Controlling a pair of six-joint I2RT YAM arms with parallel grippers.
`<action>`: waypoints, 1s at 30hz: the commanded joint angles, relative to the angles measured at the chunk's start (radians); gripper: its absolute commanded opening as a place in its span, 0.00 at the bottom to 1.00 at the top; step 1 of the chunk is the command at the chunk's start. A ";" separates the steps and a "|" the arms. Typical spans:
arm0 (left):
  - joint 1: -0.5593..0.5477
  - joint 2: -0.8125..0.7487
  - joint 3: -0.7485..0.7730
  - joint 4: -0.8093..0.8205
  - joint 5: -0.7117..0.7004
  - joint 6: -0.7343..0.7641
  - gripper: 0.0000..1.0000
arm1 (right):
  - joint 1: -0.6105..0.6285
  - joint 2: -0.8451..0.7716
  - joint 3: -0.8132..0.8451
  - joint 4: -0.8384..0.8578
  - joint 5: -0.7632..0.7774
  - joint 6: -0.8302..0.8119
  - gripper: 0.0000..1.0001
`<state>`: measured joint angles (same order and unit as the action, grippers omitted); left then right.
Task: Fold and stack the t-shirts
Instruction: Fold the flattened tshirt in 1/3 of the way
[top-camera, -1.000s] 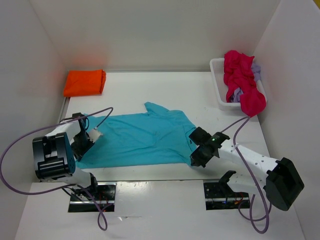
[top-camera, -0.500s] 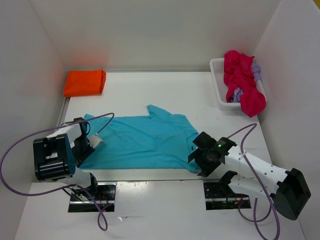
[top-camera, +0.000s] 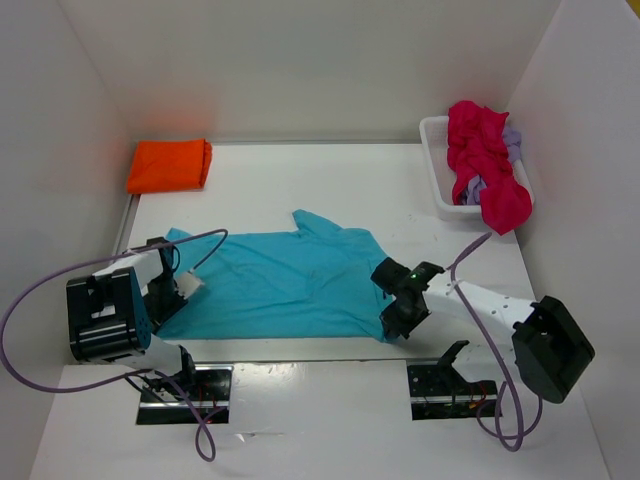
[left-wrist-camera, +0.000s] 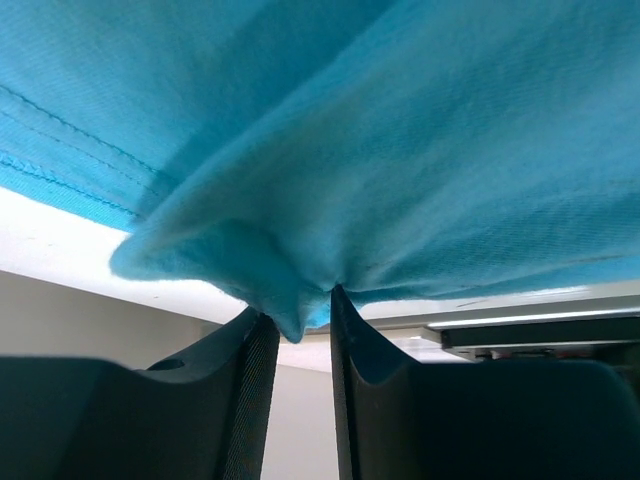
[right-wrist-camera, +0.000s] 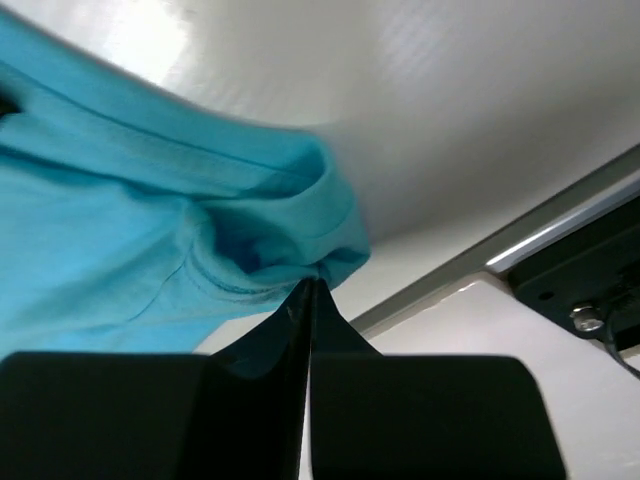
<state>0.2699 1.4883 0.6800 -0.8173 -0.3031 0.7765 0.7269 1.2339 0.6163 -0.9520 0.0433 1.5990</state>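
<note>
turquoise shirt (top-camera: 290, 280) spread flat near centre, left gripper (top-camera: 182, 292) narrowly parted, pinching a fold at its near left edge, right gripper (top-camera: 396, 322) clamped tight on its near right corner, orange shirt (top-camera: 168, 165) folded far left.

Both my arms have white links and chunky black joint housings. The left arm (top-camera: 128, 262) carries a teal-faced block, and the right arm (top-camera: 490, 300) shows a green LED (top-camera: 412, 272). Purple cables (top-camera: 468, 250) loop off each, and the jaws are black.

Spread shirt (top-camera: 290, 280) centre, basket (top-camera: 436, 170) behind right
</note>
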 joint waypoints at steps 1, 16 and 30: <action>0.017 -0.003 -0.017 0.023 -0.045 0.043 0.33 | -0.026 -0.034 0.078 -0.028 0.090 0.010 0.00; 0.026 0.026 0.004 0.032 -0.036 0.052 0.33 | -0.233 0.128 0.166 -0.028 0.136 -0.208 0.69; 0.045 0.035 0.023 0.014 -0.025 0.052 0.35 | -0.259 -0.033 0.046 0.005 -0.005 -0.138 0.79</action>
<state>0.3038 1.5055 0.6819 -0.8001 -0.3317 0.8097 0.4923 1.2175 0.6952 -0.9661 0.0650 1.4345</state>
